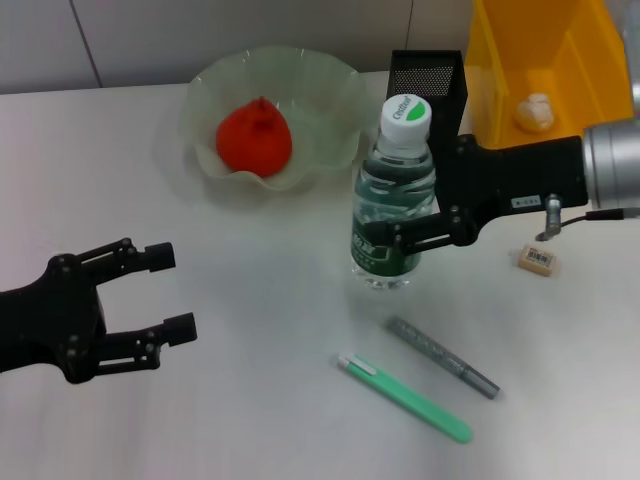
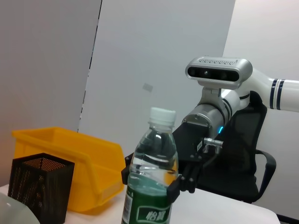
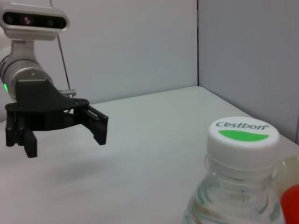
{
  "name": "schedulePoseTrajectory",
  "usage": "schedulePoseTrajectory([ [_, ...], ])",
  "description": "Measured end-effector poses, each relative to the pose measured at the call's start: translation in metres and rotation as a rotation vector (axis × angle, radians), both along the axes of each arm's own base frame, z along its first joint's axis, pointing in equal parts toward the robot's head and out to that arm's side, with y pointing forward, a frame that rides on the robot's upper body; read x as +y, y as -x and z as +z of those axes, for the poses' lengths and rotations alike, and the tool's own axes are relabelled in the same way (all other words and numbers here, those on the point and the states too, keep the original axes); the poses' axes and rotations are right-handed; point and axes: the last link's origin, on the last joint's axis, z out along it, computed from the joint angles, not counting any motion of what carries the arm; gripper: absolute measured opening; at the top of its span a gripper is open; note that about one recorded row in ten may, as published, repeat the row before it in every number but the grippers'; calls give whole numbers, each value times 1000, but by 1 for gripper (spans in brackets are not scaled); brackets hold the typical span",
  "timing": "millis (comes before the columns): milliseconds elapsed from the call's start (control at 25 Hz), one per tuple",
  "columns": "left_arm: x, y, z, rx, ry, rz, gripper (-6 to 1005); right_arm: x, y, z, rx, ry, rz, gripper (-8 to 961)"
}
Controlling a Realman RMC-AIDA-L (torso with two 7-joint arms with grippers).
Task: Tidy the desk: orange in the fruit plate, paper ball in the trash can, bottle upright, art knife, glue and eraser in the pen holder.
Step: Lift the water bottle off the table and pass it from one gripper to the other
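Clear plastic and a dark green label marked the bottle point(image 1: 393, 195), which stood upright at the centre of the head frame on the white desk point(image 1: 250, 400). Your right gripper point(image 1: 410, 232) reached in from the right edge and had its fingers closed around the bottle's labelled lower body; the left wrist view showed the same clamp on the bottle point(image 2: 152, 177) from the side. Your left gripper point(image 1: 170, 292) hung at the lower left of the head frame with its fingers spread wide and nothing between them, well apart from the bottle; you could see it open again in the right wrist view point(image 3: 65, 128).

At upper centre-left the orange point(image 1: 254, 137) lay inside the fruit plate point(image 1: 330, 90). At the upper right the paper ball point(image 1: 534, 111) sat in the trash can point(image 1: 500, 60), and the pen holder point(image 1: 428, 75) stood just beside the bin, behind the bottle. The eraser point(image 1: 537, 259) lay on the desk at right centre, below the right arm. At lower centre-right a green pen-shaped tool point(image 1: 405, 396) and a grey one point(image 1: 443, 357) lay near each other; you could not tell which was the knife and which the glue.
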Motion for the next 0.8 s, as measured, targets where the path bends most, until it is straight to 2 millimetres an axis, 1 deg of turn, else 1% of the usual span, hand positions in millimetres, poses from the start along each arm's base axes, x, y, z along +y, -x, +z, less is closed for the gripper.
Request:
schedulePoseTrajectory([
  [560,10,-6,2,-24,-48,7,863,8,8,-11,-10,12,55,792],
  [640,18,-9,-1,-19,-77,17,863,10,9,-13,-14,10,65,792],
  [800,26,-12,-4,-11,-92,25,863,16,13,-21,-37,16,76,792],
])
